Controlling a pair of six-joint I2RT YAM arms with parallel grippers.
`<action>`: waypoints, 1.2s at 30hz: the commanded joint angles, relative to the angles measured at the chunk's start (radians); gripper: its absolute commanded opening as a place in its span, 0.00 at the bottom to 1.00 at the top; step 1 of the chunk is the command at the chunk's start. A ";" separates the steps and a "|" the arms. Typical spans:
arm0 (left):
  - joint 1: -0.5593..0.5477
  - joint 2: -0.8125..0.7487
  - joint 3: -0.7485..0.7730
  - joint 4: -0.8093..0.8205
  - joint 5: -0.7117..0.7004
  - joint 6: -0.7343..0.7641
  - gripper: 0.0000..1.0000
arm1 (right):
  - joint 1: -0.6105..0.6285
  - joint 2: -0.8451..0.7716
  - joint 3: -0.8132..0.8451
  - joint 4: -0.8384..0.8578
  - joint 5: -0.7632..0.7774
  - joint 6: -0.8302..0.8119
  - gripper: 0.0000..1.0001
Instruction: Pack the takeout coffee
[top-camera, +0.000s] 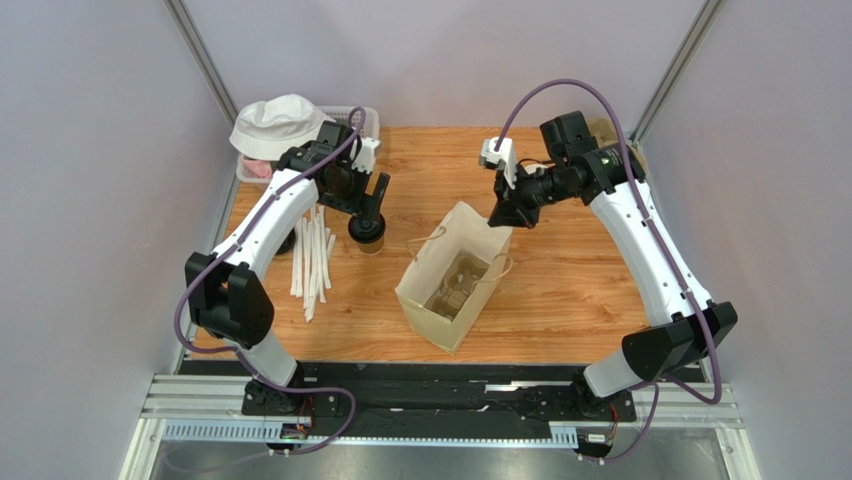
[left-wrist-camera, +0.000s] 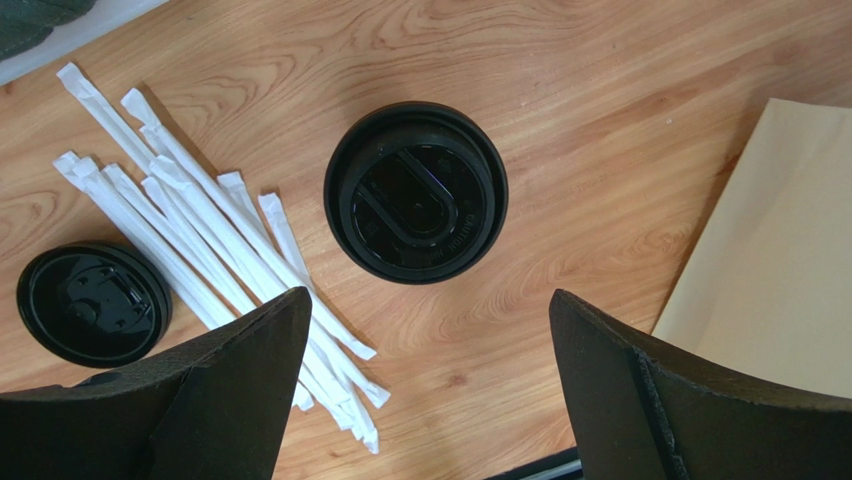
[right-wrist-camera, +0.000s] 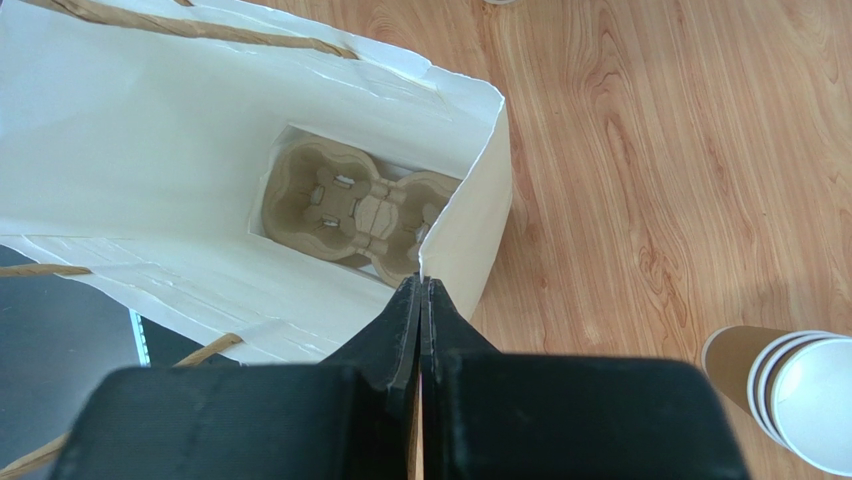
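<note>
The takeout coffee (left-wrist-camera: 416, 192), a tan cup with a round black lid, stands on the wooden table left of the brown paper bag (top-camera: 432, 310). My left gripper (top-camera: 368, 214) hovers right over it, open and empty; in the left wrist view (left-wrist-camera: 430, 310) the lid lies just beyond the spread fingers. My right gripper (top-camera: 500, 214) is shut on the bag's far right rim and holds the mouth open, as the right wrist view (right-wrist-camera: 422, 285) shows. A moulded pulp cup tray (right-wrist-camera: 350, 205) lies at the bottom of the bag (right-wrist-camera: 150, 130).
Several wrapped white straws (left-wrist-camera: 200, 240) and a loose black lid (left-wrist-camera: 93, 302) lie left of the cup. A white hat (top-camera: 278, 122) rests on a bin at the back left. Stacked paper cups (right-wrist-camera: 790, 380) lie on the table right of the bag.
</note>
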 joint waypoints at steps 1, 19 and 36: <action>-0.002 0.018 -0.008 0.082 -0.020 -0.075 0.98 | -0.018 -0.047 -0.009 0.002 -0.001 0.009 0.00; -0.015 0.115 -0.042 0.122 -0.102 -0.139 0.99 | -0.038 -0.045 -0.012 -0.012 -0.004 -0.007 0.00; -0.015 0.158 -0.055 0.125 -0.129 -0.165 0.99 | -0.042 -0.025 0.014 -0.021 -0.001 -0.010 0.00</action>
